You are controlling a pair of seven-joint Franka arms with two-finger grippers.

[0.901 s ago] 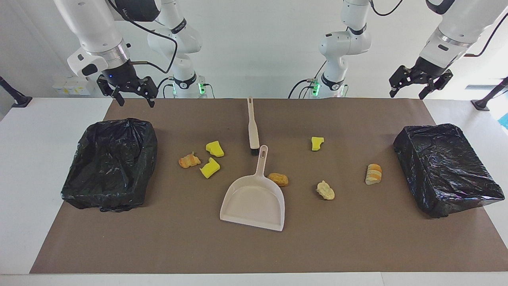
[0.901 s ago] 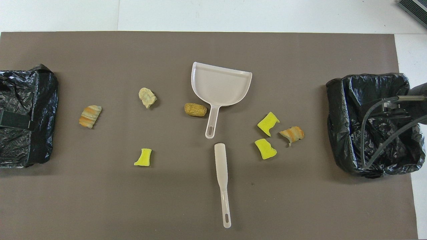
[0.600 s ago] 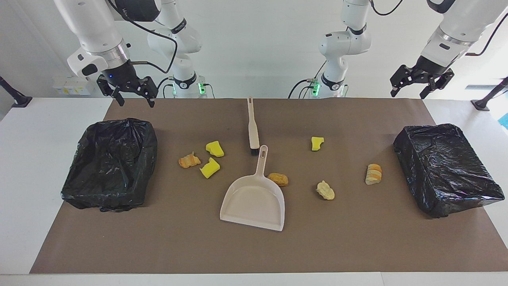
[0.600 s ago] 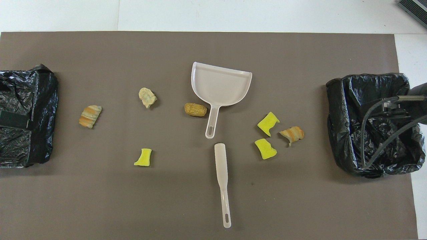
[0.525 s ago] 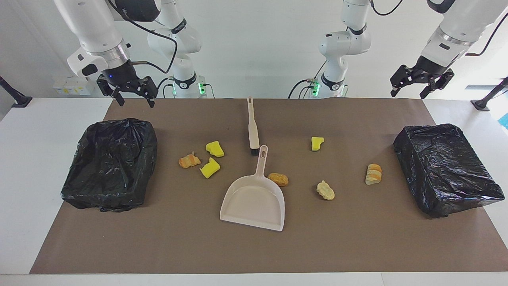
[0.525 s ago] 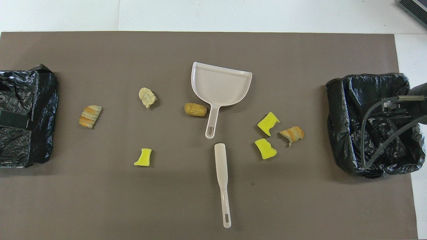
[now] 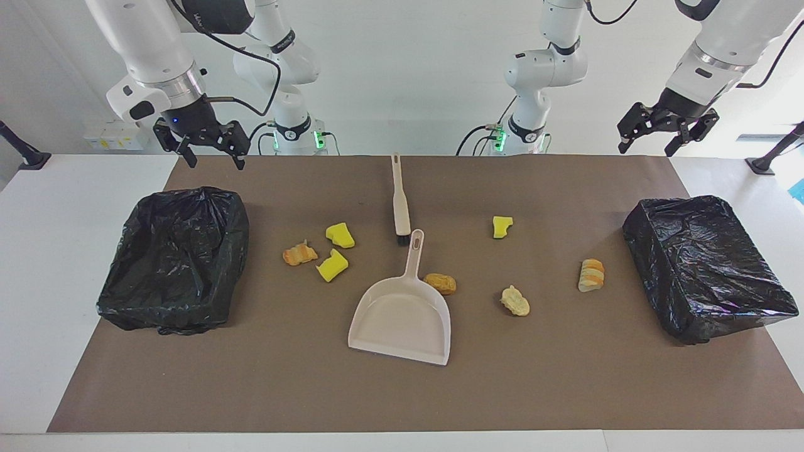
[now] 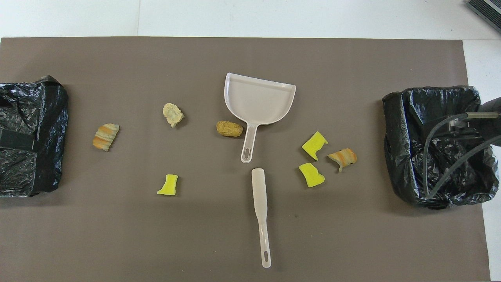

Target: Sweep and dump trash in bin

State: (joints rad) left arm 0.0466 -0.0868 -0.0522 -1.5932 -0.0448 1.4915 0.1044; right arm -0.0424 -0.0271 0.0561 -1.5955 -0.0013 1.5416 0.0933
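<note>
We start nearest the robots. The right gripper (image 7: 215,163) hangs over the bin at the right arm's end of the bench (image 7: 50,251). The left gripper (image 7: 647,149) hangs over the bin at the left arm's end. Both have their fingers spread wide and hold nothing.

The brush (image 7: 401,201) lies flat midway between them. Its long axis runs near to far, with the handle end toward the robots and the bristles toward the dustpan (image 7: 402,314). The dustpan's handle lies almost in line with the brush, and its mouth opens away from the robots.

The trash (image 7: 340,235) is all on the mat, none in the pan. Two yellow sponge bits and a bread lump sit toward the right arm's end. One sponge bit (image 7: 502,226) and three bread lumps, one of them (image 7: 440,283) just beside the pan's handle, sit toward the left arm's end. A black-lined bin (image 7: 188,196) stands at each end.

We judge that a handle must be picked up first. Both grippers are well apart from the handles and would have to swing inward. The right one looks slightly closer.

The facing view shows the raised, spread fingers and the bristles. The overhead view shows the pan (image 8: 258,98) empty and the slot in the brush (image 8: 260,207) handle.
</note>
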